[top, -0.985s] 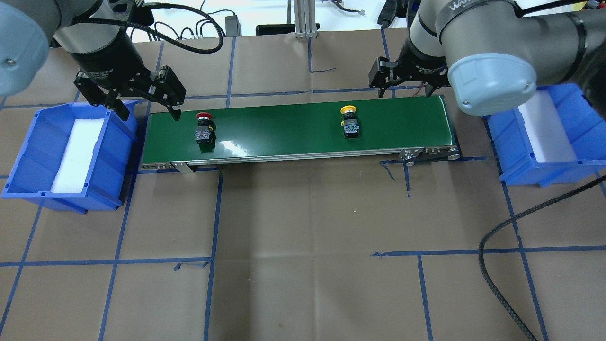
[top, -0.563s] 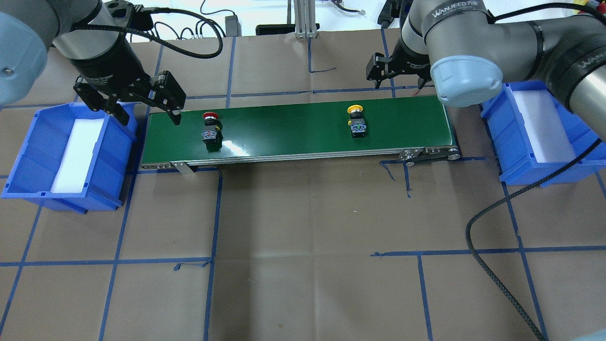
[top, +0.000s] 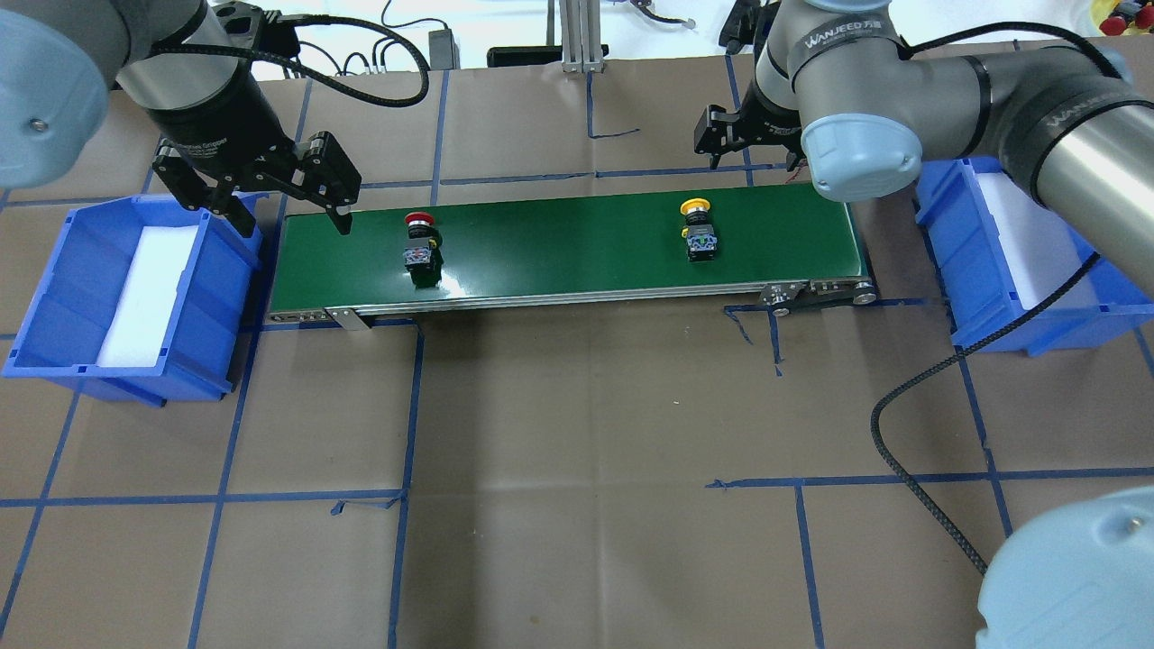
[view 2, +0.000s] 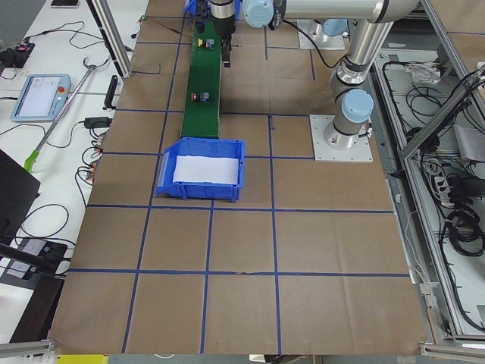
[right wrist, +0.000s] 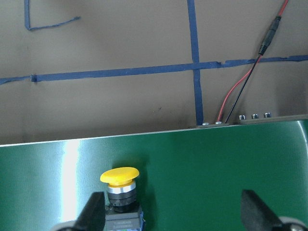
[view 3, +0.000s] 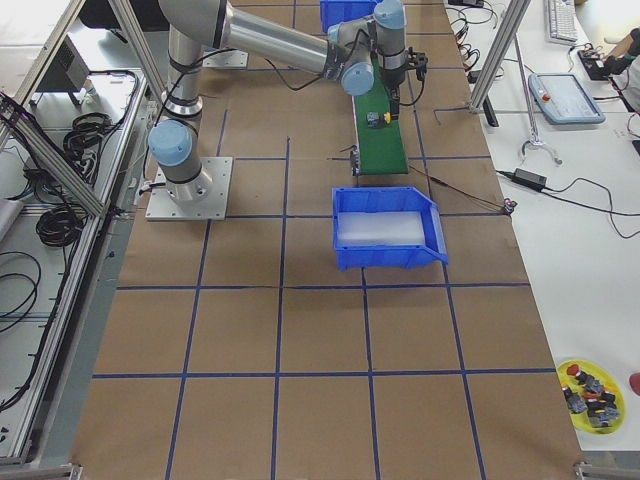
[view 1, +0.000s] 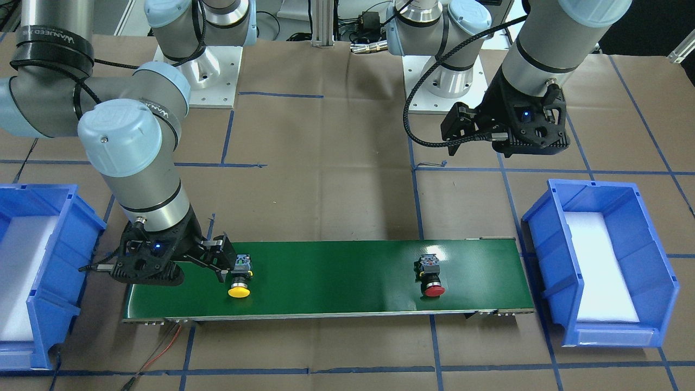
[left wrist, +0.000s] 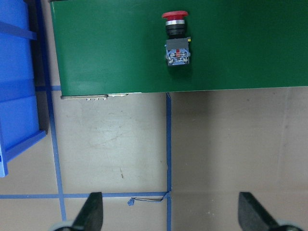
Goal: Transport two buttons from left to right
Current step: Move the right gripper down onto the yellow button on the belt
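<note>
The red button lies on the left part of the green conveyor belt. It also shows in the left wrist view and the front view. The yellow button lies on the right part of the belt; it shows in the front view too. My left gripper is open and empty over the belt's left end, left of the red button. My right gripper is open and empty. The yellow button sits close to its left finger, untouched.
A blue bin with a white foam pad stands left of the belt, another stands right of it, partly under my right arm. A red and black cable runs from the belt's far right end. Brown paper with blue tape lines covers the table.
Both buttons have ridden rightward on the belt. My right arm has come down toward the yellow button. My left gripper has kept still and stays open.
</note>
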{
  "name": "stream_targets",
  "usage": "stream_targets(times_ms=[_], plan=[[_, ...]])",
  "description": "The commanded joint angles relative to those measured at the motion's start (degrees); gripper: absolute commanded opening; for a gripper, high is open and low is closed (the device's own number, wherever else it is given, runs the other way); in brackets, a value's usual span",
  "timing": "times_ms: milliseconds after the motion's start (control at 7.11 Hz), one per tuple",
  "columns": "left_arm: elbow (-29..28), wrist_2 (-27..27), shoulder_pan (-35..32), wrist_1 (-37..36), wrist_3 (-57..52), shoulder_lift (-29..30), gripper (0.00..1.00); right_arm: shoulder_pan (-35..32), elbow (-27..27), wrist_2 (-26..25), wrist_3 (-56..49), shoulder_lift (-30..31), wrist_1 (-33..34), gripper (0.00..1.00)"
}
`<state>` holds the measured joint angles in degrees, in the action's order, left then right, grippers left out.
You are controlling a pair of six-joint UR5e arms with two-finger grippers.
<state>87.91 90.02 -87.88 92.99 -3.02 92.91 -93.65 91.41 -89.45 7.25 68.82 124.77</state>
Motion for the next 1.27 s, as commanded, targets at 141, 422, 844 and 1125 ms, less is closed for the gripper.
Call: stream_targets(times_ms=[141, 422, 844, 1125], plan=[[0.0, 0.1, 0.0, 0.0, 0.0, 0.1, 1.0, -1.3, 0.6, -0.1, 0.0, -3.5, -0.4, 1.0], [-0.1, 0.1, 0.1, 0.0, -0.1, 0.1, 1.0, -1.3, 2.2, 0.1, 0.0, -4.2, -0.8, 1.0], [-0.2, 0.0, 0.1, 0.0, -0.1, 0.1, 1.0, -0.5, 4.7, -0.2, -0.2, -4.4, -0.8, 0.77], [-0.3, 0.0, 0.0, 0.0, -0.1, 0.1, 1.0, -0.1, 3.9, 0.1, -0.7, -4.0, -3.6, 0.08]])
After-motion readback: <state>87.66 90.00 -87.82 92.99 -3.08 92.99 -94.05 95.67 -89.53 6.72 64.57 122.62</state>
